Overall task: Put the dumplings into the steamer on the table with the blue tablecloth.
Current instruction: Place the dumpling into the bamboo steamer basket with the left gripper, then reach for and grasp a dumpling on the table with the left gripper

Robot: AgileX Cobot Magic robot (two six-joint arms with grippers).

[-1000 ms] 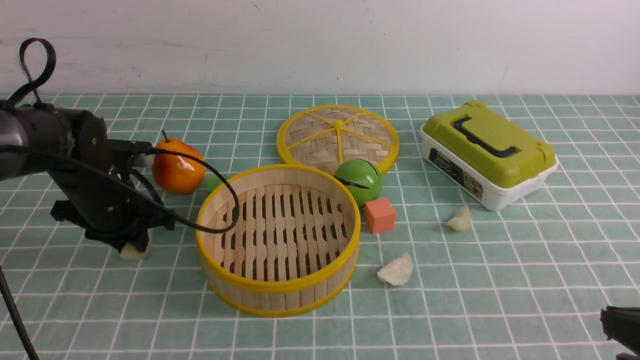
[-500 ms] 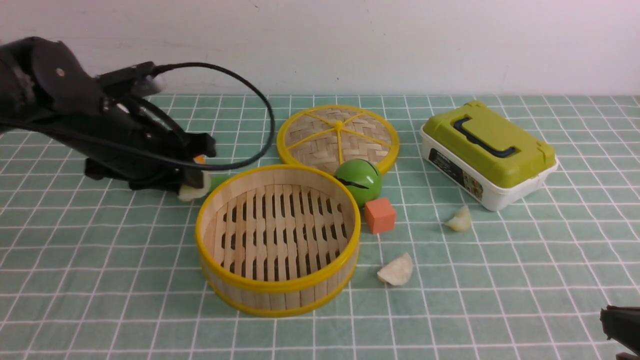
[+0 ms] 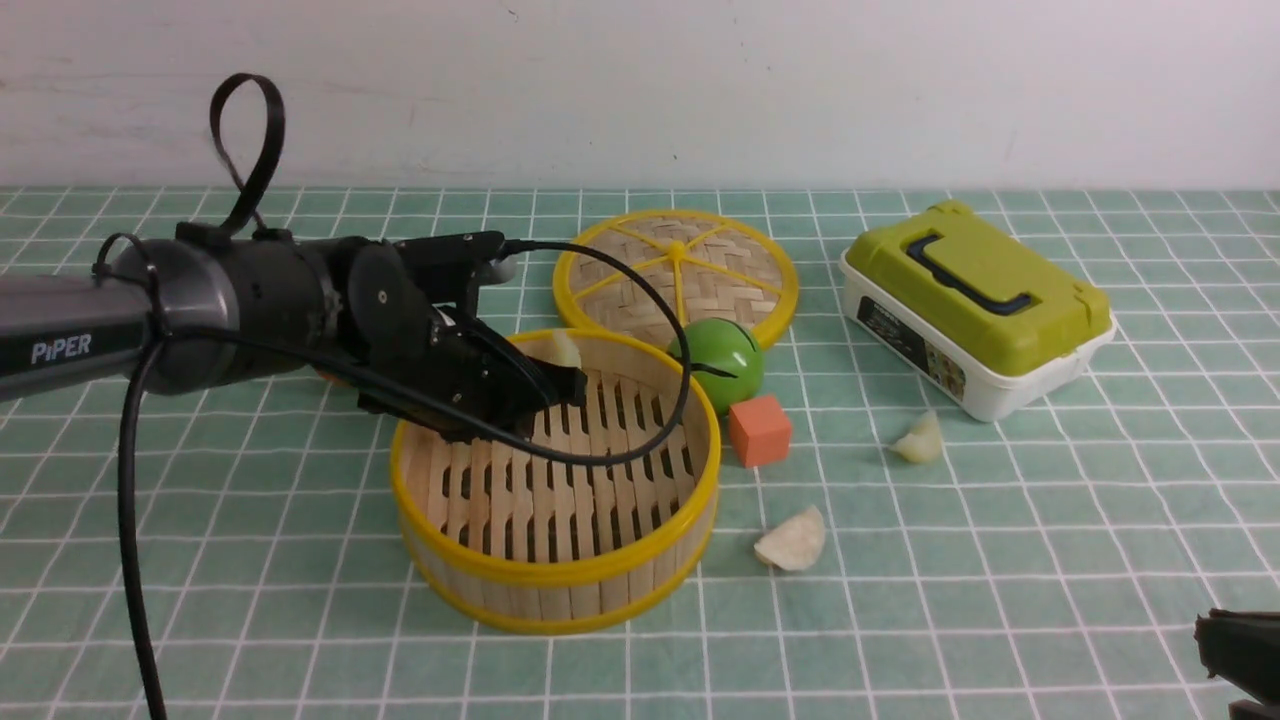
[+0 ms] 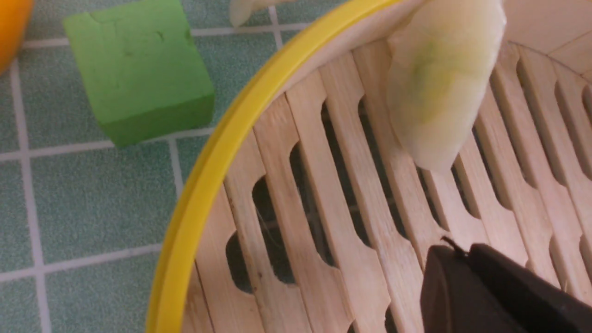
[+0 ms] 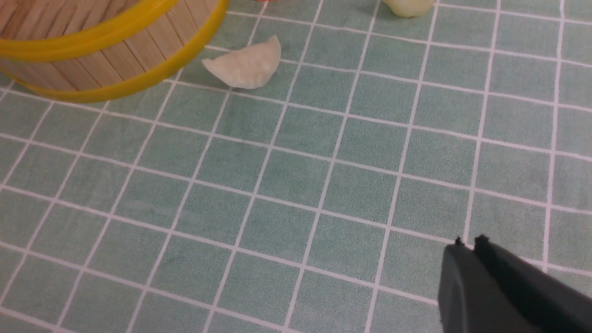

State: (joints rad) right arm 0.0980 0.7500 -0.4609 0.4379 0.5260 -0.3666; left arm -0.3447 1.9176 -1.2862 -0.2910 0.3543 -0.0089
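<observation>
Your left claw [image 3: 572, 385] reaches in over the steamer [image 3: 560, 575] from the left, jaws pressed together with nothing between them. One dumpling [image 3: 563, 349] sits just past the tips against the far inner wall; resting or dropping, can't tell. Your right claw [image 3: 1235, 650] is raised at the near right corner, jaws together, empty.

Risks:
- The black cable [image 3: 640, 440] sags in a loop across the steamer's slats. On pull-back it could catch the rim and drag or tip the steamer.
- A second dumpling [image 3: 792, 541] lies just right of the steamer, and a third dumpling [image 3: 920, 439] lies farther right, near the green-lidded box [image 3: 975, 305].
- The orange cube [image 3: 760, 430] sits to the left of both, so a loose reach may nudge it.

Surface: pale green checked cloth [image 3: 1000, 600], lying flat.

Room: plain white wall [image 3: 700, 90] behind the table.
</observation>
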